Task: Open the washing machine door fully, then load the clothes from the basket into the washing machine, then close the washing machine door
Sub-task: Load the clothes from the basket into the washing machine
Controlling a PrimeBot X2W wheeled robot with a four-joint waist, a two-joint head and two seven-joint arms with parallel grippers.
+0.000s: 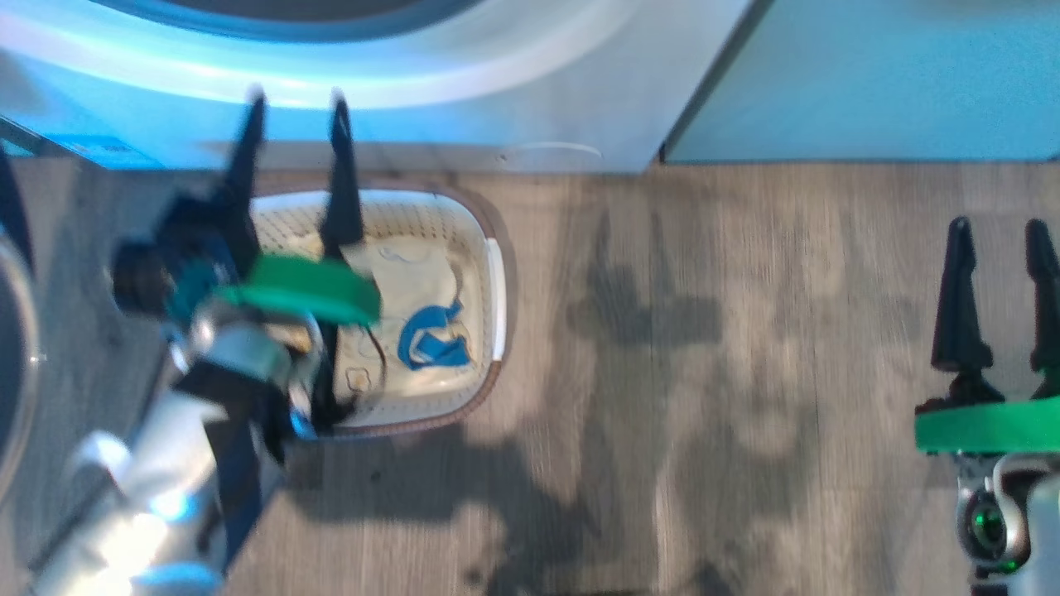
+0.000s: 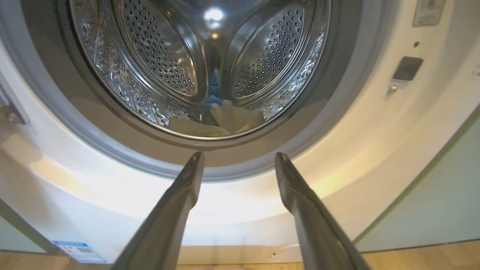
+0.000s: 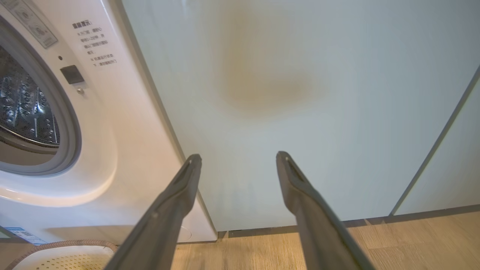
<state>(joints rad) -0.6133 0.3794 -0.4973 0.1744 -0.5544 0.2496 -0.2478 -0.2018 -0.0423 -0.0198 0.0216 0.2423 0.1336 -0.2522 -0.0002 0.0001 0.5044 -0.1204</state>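
The basket [image 1: 495,298] sits on the floor before the washing machine [image 1: 530,99]. In it lie cream clothes [image 1: 414,277] and a blue strappy piece [image 1: 431,339]. My left gripper [image 1: 296,103] hovers above the basket's left half, open and empty, fingers pointing at the machine. Through the left wrist view, the left gripper [image 2: 240,159] faces the steel drum [image 2: 161,56], where a cream garment [image 2: 234,118] and a bit of blue cloth [image 2: 211,101] lie. The washing machine door [image 1: 12,348] stands swung open at the far left. My right gripper [image 1: 998,228] is open and empty at the lower right.
A pale green cabinet [image 3: 300,93] stands right of the washing machine [image 3: 112,131]; the right gripper [image 3: 240,157] faces it. The basket's rim [image 3: 63,245] shows at that view's lower left. Wood floor [image 1: 704,372] stretches between the basket and my right arm.
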